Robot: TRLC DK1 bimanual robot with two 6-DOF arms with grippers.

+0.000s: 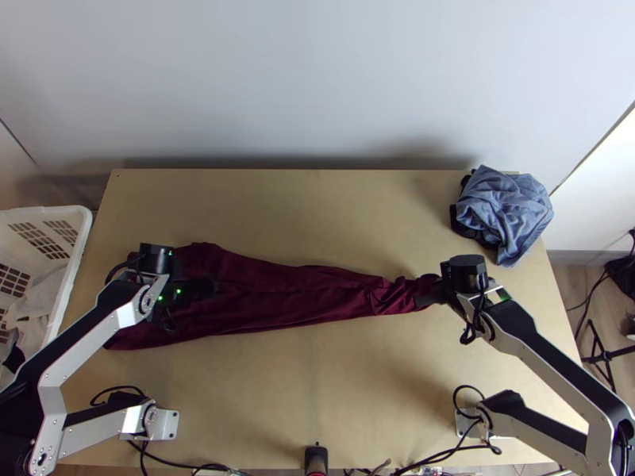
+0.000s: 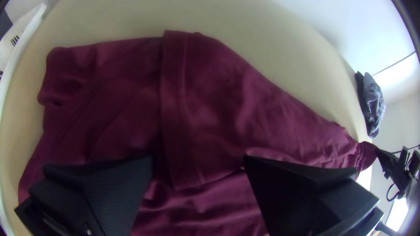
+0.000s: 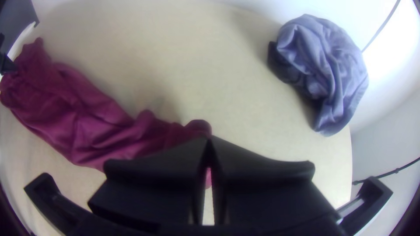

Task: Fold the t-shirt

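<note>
Table (image 1: 317, 389), t-shirt (image 1: 294, 295) in right claw (image 1: 427, 296)

Open desk (image 1: 333, 214) on both sides of the t-shirt (image 1: 294, 301)
Free passage along the far strip and the near strip's middle; left arm (image 1: 87, 341) and right arm (image 1: 556, 361) span its ends, cables (image 1: 456, 450) line the near edge, bunched blue-grey cloth (image 1: 504, 210) blocks the far right corner, a laundry basket (image 1: 79, 246) crowds the left edge.
</note>
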